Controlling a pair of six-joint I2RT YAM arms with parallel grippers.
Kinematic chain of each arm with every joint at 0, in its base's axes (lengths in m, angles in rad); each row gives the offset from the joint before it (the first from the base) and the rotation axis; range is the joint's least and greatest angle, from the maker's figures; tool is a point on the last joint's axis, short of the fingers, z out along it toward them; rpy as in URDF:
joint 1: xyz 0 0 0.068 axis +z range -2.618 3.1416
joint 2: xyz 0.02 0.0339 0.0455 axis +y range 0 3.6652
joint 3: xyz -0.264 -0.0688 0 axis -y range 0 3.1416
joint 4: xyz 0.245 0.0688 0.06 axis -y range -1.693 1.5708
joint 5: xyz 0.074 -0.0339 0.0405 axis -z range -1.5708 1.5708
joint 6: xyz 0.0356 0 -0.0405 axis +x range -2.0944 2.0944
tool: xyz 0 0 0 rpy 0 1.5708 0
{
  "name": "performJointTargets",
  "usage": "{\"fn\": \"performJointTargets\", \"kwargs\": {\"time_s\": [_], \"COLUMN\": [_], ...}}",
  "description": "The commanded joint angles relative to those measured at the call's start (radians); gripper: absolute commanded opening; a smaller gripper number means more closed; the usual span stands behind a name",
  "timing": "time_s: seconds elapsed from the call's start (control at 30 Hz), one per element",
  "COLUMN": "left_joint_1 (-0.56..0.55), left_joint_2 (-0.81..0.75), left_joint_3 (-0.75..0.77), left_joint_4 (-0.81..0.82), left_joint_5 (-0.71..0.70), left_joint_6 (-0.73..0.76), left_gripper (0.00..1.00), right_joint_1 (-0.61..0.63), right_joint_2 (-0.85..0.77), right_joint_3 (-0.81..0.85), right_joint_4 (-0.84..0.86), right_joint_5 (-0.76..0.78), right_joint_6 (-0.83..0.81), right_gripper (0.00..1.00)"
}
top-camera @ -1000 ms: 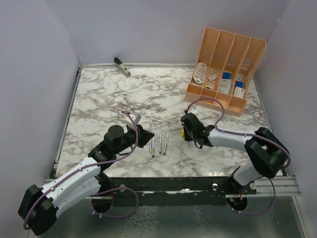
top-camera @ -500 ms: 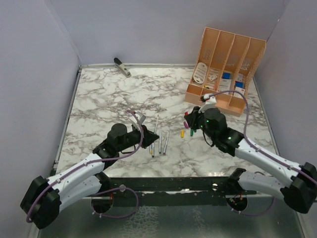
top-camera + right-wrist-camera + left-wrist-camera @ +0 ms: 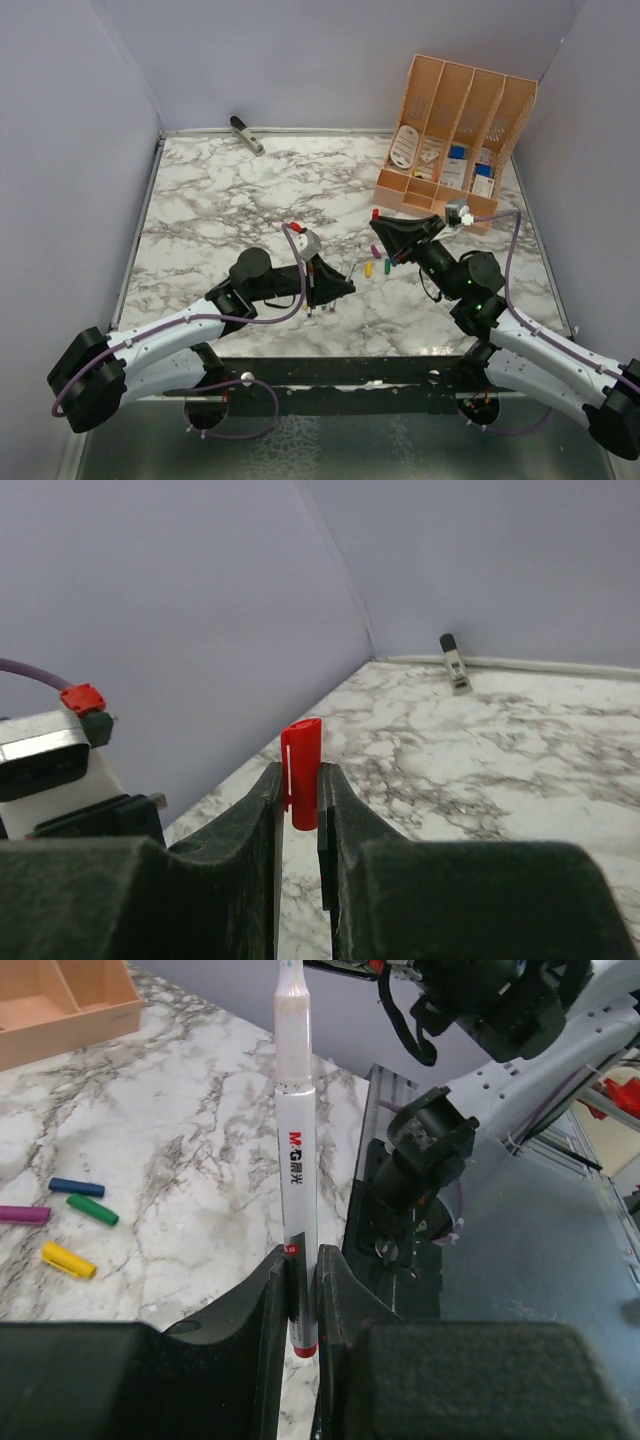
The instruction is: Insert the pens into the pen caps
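1. Above the marble table (image 3: pixel 200 1140), clamped in left gripper (image 3: pixel 302 1270): white pen (image 3: pixel 297 1160).
2. Pinched in right gripper (image 3: pixel 300 780), aloft: red cap (image 3: pixel 303 745).
3. Loose on the marble: yellow cap (image 3: pixel 68 1259), green cap (image 3: pixel 92 1209), blue cap (image 3: pixel 76 1187), purple cap (image 3: pixel 22 1214).

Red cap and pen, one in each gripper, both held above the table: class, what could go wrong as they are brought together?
1. The left gripper pinches the pen near one end, so most of it sticks out; a push at the far tip could tilt or slide it.
2. The right gripper holds the red cap by its lower part only; an off-line push might knock it out.
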Motion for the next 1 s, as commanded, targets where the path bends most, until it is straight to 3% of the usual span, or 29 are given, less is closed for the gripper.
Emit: {"fn": "performJointTargets", "kwargs": {"time_s": [0.0, 0.57, 0.97], "left_joint_1": [-0.039, -0.059, -0.060], "left_joint_2": [0.041, 0.047, 0.054], "left_joint_3": [0.028, 0.031, 0.029], "left_joint_4": [0.083, 0.102, 0.105], "left_joint_5": [0.021, -0.031, -0.042], "left_joint_6": [0.029, 0.041, 0.052], "left_gripper": [0.00, 0.00, 0.00], "right_joint_1": [-0.004, -0.004, -0.004], "right_joint_2": [-0.026, -0.020, 0.021], "right_joint_3": [-0.057, -0.123, -0.132], "right_joint_4": [0.326, 0.482, 0.487], "right_joint_5": [-0.122, -0.190, -0.222], "right_joint_6": [0.051, 0.229, 0.259], "right_gripper": [0.01, 0.01, 0.01]}}
